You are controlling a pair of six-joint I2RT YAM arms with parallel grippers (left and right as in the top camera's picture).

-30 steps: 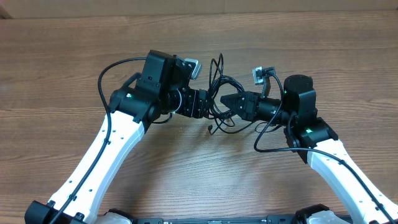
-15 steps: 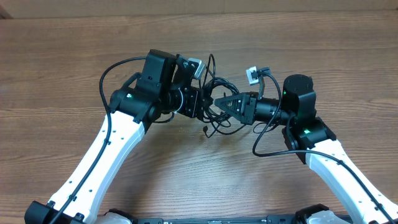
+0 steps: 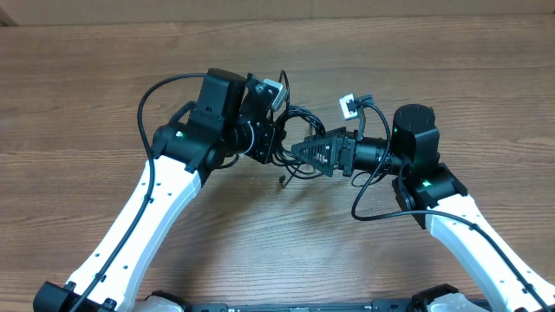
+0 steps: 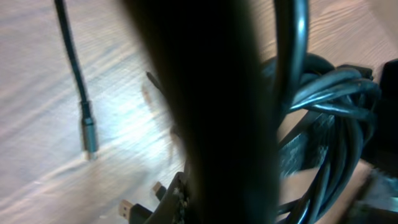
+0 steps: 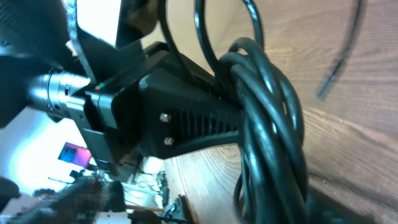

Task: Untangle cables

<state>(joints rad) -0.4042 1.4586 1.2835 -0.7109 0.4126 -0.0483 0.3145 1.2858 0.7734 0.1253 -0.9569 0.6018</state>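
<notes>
The left claw [image 3: 274,143] is pressed together on the cables [image 5: 267,106], a tangle of thin black cords bunched at its tips and carried off the wooden table [image 3: 104,69]. The pinch point itself is lost behind a broad dark blur across the middle of the left wrist view. Straight across the tangle, almost tip to tip, sits the right claw [image 3: 297,149], one ribbed black face turned upward (only that face shows from above, so I cannot tell whether it is spread or closed). The right wrist view shows several strands coiled thickly around the end of a ribbed black finger; whose finger it is cannot be made out. Just below the tangle, on the near side of both claws, a loose plug [image 3: 284,180] dangles well above the wood. One strand rises beyond the left claw, past the left wrist camera [image 3: 270,91]. Behind each claw a thicker arm wire bows outward, the left arm wire [image 3: 152,91] and the right arm wire [image 3: 368,204]. Beyond both claws, wood runs to the table's far edge, and it spreads wide outside each arm and between them. The arm bases are cut off at the bottom of the overhead view.
</notes>
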